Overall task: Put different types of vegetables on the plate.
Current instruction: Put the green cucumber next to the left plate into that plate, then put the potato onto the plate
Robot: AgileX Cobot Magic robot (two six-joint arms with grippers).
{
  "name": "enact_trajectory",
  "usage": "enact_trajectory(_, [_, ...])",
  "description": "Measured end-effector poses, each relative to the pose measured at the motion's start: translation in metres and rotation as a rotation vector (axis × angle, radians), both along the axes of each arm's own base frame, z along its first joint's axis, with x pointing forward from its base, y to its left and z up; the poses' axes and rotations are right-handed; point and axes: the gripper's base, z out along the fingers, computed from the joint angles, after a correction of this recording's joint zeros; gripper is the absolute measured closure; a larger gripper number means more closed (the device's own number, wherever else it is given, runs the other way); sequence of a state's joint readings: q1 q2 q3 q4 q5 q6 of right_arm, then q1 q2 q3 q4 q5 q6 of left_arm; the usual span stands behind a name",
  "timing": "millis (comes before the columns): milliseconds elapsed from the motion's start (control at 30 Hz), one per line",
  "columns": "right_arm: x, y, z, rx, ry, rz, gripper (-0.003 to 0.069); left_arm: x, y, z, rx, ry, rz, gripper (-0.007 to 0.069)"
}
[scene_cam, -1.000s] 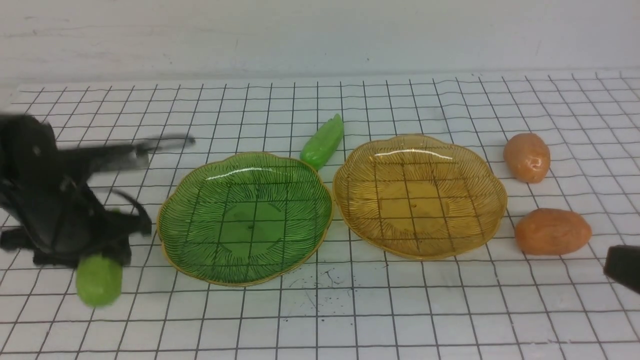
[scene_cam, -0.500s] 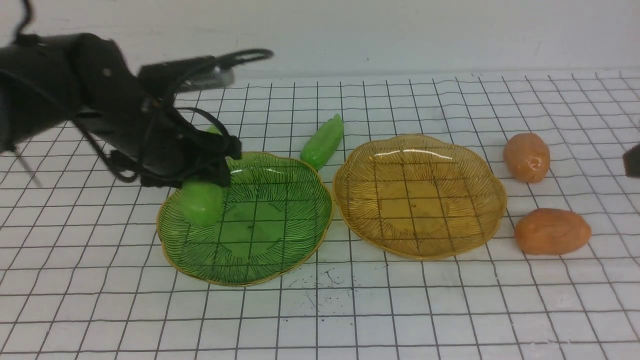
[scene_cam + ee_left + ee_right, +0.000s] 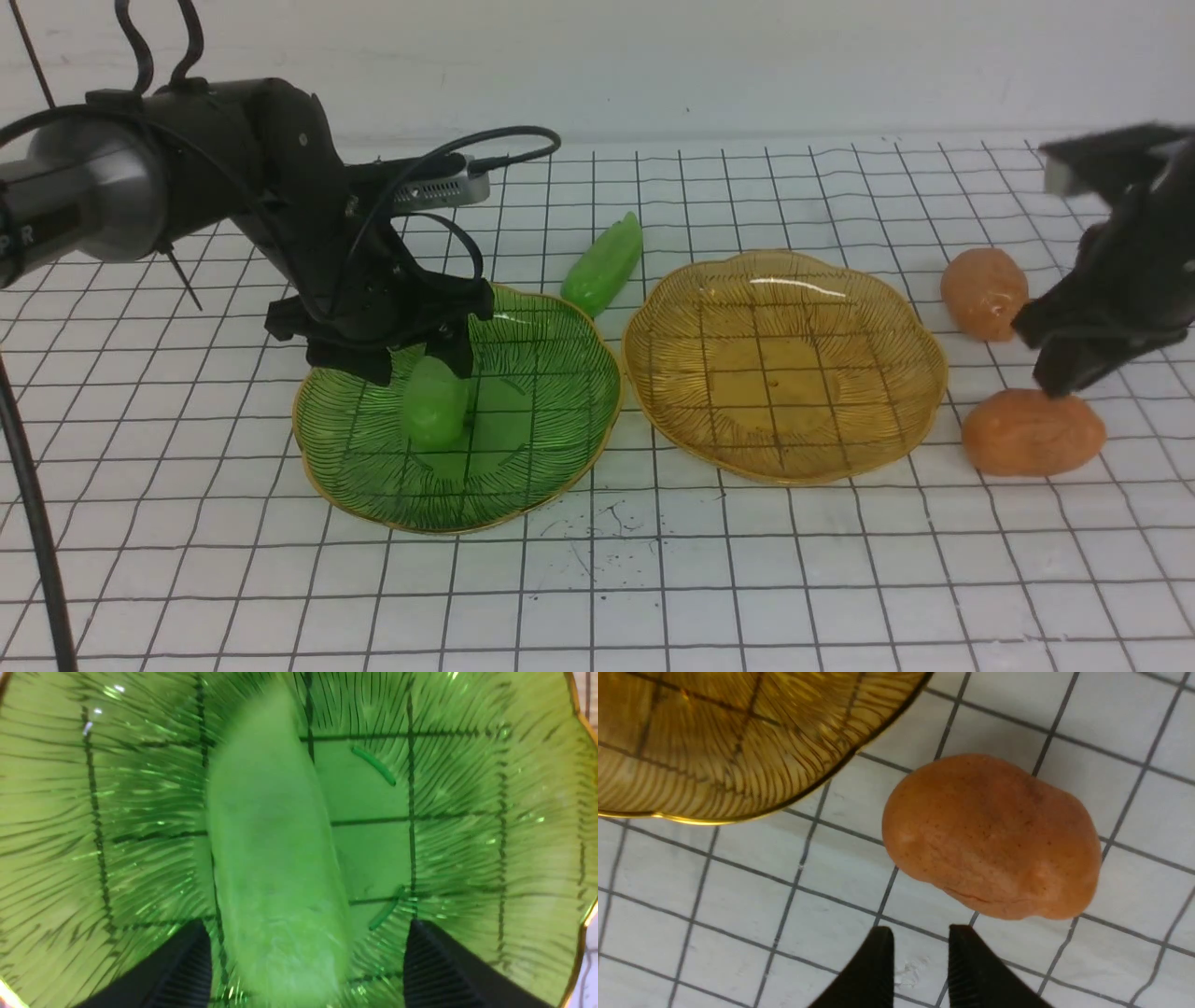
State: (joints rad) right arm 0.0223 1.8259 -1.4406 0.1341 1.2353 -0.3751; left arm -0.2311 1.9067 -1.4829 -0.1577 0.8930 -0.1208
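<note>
Lower right, nearest: near potato (image 3: 1032, 432) on worktop (image 3: 747, 597), just beside amber plate (image 3: 794, 481). Matte, speckled surface, like foam or rubber; I judge it light, soft, not slippery. Best pinch is across short waist. My right fingers (image 3: 878, 975) hover close over it, barely parted, holding nothing. Left of centre: pod (image 3: 434, 408) inside green plate (image 3: 448, 530). My left fingers (image 3: 187, 970) are spread wide either side of it, not touching. Farther back: 2nd potato (image 3: 983, 292) at right, 2nd pod (image 3: 603, 264) at centre behind gap between the 2 plates, both on worktop.

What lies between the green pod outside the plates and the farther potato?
The amber plate: the front view shows its far half between the pod and the farther potato.
</note>
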Motion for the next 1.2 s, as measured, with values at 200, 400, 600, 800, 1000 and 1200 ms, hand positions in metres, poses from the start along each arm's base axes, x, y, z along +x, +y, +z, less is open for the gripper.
enact_trajectory(200, [0.007, -0.003, -0.023, -0.043, 0.055, 0.042, 0.0261, -0.002, 0.0, 0.0, 0.01, 0.019, -0.033, 0.0128])
enact_trajectory(400, [0.008, -0.006, -0.023, -0.097, 0.036, 0.239, 0.0065, -0.002, -0.001, 0.0, 0.004, 0.021, -0.036, 0.0128])
enact_trajectory(600, [0.013, -0.004, -0.026, -0.12, -0.015, 0.46, -0.0011, -0.003, -0.001, 0.0, 0.008, 0.03, -0.048, 0.0128])
enact_trajectory(800, [0.02, -0.004, -0.033, -0.146, -0.058, 0.587, -0.0013, -0.004, -0.002, 0.0, 0.007, 0.031, -0.054, 0.0128])
enact_trajectory(1000, [0.029, -0.005, -0.058, -0.164, -0.037, 0.622, -0.0008, -0.004, -0.002, 0.0, -0.001, 0.032, -0.053, 0.0128])
enact_trajectory(1200, [0.036, -0.01, -0.082, -0.215, 0.006, 0.663, 0.0023, -0.004, -0.003, 0.0, -0.006, 0.035, -0.053, 0.0128])
